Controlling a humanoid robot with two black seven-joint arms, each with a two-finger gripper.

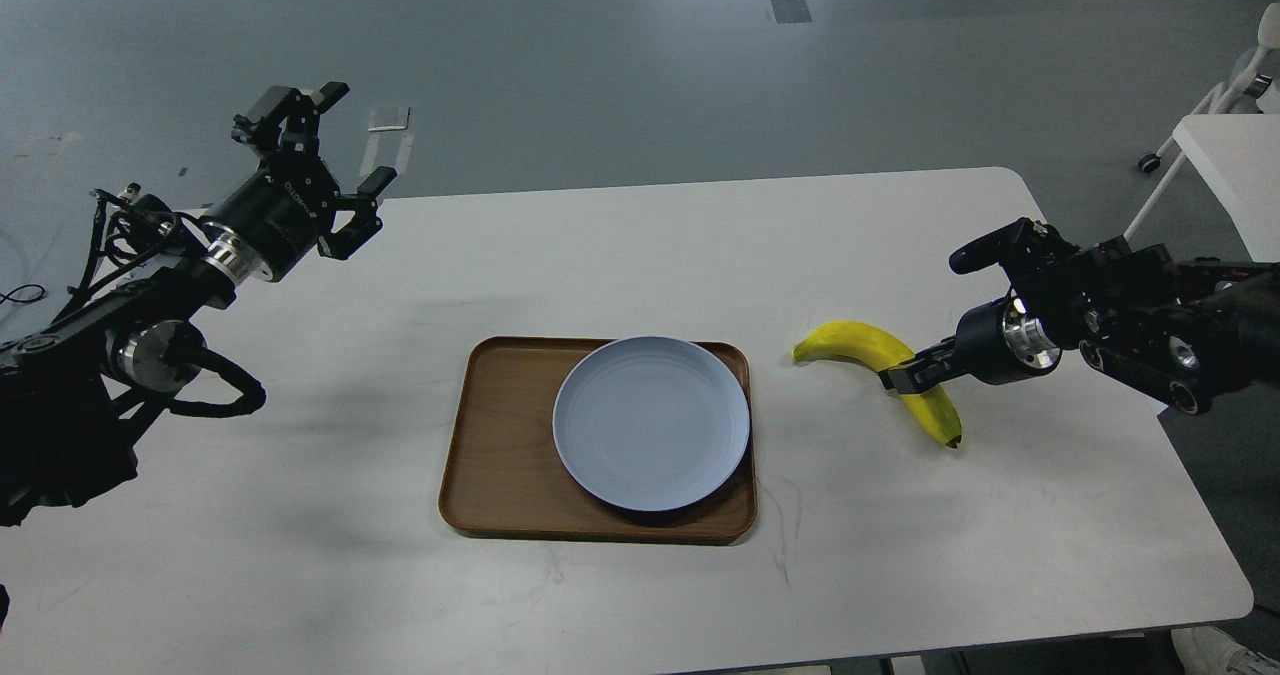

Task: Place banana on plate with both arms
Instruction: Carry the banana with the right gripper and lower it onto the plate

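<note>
The yellow banana (850,341) lies on the white table (640,255), right of the tray, stem end pointing left. The pale blue-grey plate (650,423) rests empty on the right part of the brown wooden tray (500,435). My right gripper (922,320) is closed. Its fingers lie across the banana's middle. My left gripper (357,133) is open and empty, held high over the table's far left corner, far from the banana and the plate.
A second white table and a chair frame (1225,145) stand off the right edge, behind my right arm. The table's front edge runs along the bottom of the view. Grey floor lies beyond the far edge.
</note>
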